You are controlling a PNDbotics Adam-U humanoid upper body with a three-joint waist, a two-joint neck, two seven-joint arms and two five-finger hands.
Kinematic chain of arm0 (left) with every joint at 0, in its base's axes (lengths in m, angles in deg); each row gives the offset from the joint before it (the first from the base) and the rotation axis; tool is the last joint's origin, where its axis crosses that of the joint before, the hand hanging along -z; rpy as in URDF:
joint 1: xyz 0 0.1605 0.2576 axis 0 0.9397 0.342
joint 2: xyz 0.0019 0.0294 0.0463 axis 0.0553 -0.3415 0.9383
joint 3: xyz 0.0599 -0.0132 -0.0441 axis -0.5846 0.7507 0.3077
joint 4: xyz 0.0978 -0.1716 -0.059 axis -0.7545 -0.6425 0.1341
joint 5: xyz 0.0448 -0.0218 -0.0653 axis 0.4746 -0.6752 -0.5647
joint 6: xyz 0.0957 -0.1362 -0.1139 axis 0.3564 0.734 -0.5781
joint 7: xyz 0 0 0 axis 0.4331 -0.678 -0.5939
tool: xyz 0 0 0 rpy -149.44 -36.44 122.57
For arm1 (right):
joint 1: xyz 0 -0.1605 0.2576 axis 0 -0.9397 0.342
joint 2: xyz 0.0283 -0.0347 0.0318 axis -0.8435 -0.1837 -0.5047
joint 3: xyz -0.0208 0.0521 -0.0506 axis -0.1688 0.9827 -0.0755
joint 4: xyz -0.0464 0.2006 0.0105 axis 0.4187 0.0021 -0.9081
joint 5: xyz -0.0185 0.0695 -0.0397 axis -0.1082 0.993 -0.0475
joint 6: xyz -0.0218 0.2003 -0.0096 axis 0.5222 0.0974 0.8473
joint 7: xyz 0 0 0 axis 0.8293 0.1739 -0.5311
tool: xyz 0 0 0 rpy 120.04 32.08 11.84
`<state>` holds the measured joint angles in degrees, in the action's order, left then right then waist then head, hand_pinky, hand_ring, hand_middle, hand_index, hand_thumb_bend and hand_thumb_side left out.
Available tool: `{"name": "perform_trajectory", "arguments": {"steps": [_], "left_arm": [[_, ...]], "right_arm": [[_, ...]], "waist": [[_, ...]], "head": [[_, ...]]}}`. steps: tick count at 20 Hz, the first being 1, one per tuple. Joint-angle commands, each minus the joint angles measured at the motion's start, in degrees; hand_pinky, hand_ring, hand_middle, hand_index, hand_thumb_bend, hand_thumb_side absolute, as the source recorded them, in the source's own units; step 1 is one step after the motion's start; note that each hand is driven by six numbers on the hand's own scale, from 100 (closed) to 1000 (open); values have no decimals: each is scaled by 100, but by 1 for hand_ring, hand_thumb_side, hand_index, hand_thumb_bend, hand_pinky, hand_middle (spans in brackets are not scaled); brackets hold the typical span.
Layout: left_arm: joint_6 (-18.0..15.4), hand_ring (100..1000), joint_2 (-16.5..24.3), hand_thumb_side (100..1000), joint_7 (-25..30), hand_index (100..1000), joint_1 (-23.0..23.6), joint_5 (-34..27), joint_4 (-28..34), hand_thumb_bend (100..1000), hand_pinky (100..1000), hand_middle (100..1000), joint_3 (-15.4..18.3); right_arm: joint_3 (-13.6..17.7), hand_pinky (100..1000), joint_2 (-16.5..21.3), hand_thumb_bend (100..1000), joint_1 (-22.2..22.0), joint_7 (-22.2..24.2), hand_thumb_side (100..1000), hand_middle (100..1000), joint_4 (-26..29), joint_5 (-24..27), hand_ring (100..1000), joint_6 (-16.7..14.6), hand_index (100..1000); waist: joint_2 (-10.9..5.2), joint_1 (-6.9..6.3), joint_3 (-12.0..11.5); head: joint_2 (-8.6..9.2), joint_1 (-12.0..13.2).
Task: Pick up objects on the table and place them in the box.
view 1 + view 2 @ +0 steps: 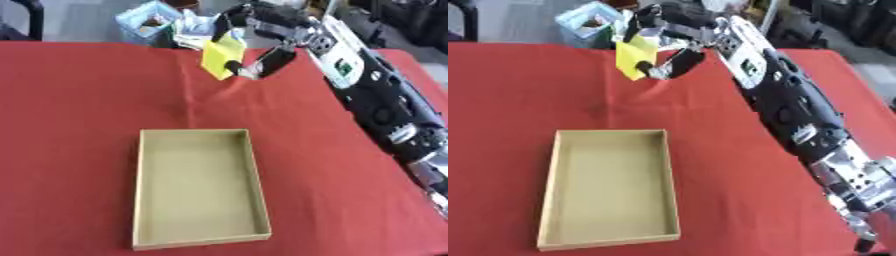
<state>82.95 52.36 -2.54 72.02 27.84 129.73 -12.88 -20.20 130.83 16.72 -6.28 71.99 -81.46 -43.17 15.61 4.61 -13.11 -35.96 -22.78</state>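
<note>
Right hand pinching yellow object, lifted over far desk. Box near-centre, open red cloth all round it.

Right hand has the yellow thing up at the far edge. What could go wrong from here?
1. The right hand holds the yellow object across its body, fingers at the top and thumb on its lower front; it might slip or swing in transit.
2. The box lies well nearer than the hand, so an early release would probably land on the red tablecloth.
3. The box is shallow; a high drop might bounce out.
</note>
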Motion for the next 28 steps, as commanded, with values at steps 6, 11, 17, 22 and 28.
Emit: {"name": "perform_trajectory", "arguments": {"steps": [6, 11, 17, 22, 28], "left_arm": [[0, 634, 60, 777, -71, 732, 41, -10, 49, 100, 713, 586, 81], [6, 634, 31, 779, -71, 731, 62, -20, 40, 100, 713, 586, 84], [14, 634, -31, 781, -44, 731, 31, -42, 41, 100, 713, 587, 66], [17, 634, -58, 782, -23, 731, 7, -50, 44, 100, 713, 587, 58], [20, 635, -58, 783, -25, 731, 7, -40, 46, 100, 713, 587, 67]], "right_arm": [[-675, 824, 146, 160, -184, 596, 315, 742, 1312, 558, 889, -656, 737], [-744, 816, -200, 156, -390, 1054, 313, 740, 1955, 638, 887, -352, 744], [-839, 808, -841, 161, -427, 1253, 302, 736, 1647, 392, 883, -70, 748], [-914, 806, -1213, 189, -459, 1162, 293, 747, 1159, -12, 882, -263, 775], [-921, 808, -1272, 227, -496, 956, 286, 771, 1019, -347, 884, -491, 843]], "waist": [[-226, -94, 211], [-247, -125, 267], [-196, -181, 286], [-150, -204, 289], [-130, -205, 332]], "head": [[-130, 115], [-156, 162], [-166, 168], [-159, 160], [-154, 178]]}}
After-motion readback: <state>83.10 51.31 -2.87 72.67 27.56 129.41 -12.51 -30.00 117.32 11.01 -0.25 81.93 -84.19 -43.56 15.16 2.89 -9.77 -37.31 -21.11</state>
